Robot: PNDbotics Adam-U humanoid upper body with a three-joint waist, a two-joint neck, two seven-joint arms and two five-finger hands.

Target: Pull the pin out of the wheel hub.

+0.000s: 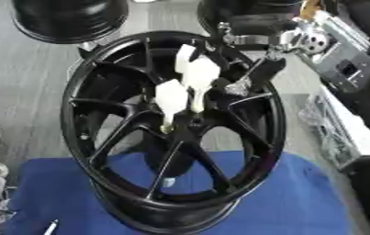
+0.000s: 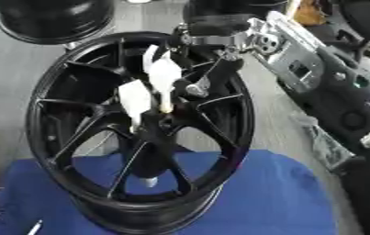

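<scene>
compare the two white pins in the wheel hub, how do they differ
The upper white pin sits higher and further right, near the robot hand; the lower white pin sits lower and left, apart from that hand. The upper pin's stem enters the wheel hub near the centre, the lower pin's left of it. Both have broad white heads and narrow stems.

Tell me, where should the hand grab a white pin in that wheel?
Probably by the wide white head of the upper pin, coming from the right. Its thin stem goes into the black wheel hub, so only the head stands clear of the spokes.
</scene>
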